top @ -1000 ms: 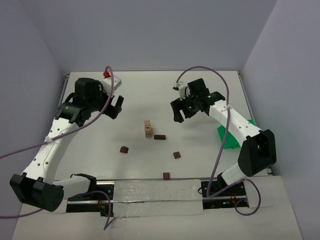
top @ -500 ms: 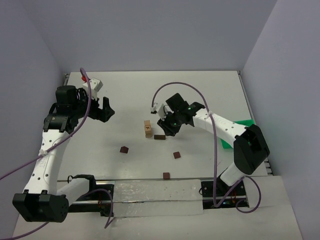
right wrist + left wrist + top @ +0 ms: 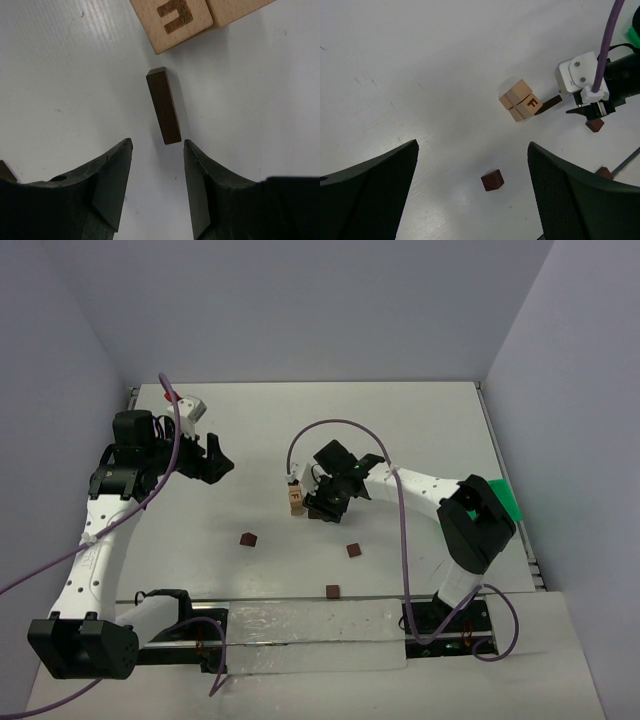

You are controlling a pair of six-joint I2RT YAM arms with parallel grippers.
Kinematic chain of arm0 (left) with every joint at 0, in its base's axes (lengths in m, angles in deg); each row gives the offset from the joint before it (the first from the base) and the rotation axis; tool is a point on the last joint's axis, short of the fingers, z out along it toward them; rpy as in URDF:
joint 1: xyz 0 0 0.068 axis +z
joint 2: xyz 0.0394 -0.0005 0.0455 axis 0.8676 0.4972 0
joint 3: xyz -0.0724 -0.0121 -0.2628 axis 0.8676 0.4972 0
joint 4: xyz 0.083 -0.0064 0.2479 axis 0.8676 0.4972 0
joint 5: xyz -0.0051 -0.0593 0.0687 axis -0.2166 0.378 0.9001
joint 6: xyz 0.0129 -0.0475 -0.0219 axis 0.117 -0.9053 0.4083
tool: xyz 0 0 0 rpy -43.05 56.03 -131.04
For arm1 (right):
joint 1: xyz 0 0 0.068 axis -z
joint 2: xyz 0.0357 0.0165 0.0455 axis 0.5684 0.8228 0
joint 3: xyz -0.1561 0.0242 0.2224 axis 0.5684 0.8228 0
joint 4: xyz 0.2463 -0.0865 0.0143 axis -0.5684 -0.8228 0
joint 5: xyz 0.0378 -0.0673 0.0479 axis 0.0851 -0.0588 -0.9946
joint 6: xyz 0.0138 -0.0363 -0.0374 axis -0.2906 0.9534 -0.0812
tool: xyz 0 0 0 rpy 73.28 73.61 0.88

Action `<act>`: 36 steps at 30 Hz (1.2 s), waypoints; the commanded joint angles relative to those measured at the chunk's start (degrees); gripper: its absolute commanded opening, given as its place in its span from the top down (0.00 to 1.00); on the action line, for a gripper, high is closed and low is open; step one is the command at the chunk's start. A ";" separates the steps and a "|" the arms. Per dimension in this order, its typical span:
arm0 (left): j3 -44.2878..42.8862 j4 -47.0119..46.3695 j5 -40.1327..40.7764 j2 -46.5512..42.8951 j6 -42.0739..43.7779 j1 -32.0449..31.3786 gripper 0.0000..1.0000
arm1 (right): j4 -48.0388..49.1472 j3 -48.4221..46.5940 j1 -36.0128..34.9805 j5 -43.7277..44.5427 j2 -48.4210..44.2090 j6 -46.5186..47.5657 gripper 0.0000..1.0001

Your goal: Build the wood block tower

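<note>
Because the right gripper [image 3: 157,145] hangs spread over the dark brick [image 3: 164,106] lying just beside the tan tower [image 3: 295,497], midway between the table's [image 3: 400,420] left and right edges, it should drop centred and pinch the brick's long sides without nudging that tower.

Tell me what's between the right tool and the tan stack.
One dark brown brick lies flat there, apart from the tan stack, its near end at the open right tool, per the right wrist view.

Tan tower [image 3: 172,20] close beyond dark brick [image 3: 163,106] within right pincer [image 3: 156,149] gap.
</note>
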 commanded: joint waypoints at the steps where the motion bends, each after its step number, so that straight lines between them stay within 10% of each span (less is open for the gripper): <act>1: 0.11 -3.46 -1.93 -0.03 -0.33 0.60 0.05 | 4.27 -2.17 -0.49 1.04 2.13 1.46 0.46; 26: 0.85 -4.47 -1.88 0.52 -0.54 0.89 0.05 | 8.34 -0.22 -1.02 1.96 5.66 4.19 0.54; 36: 0.93 -4.61 -1.34 0.75 -0.01 0.98 0.05 | 6.66 0.02 -1.45 1.60 6.16 6.08 0.72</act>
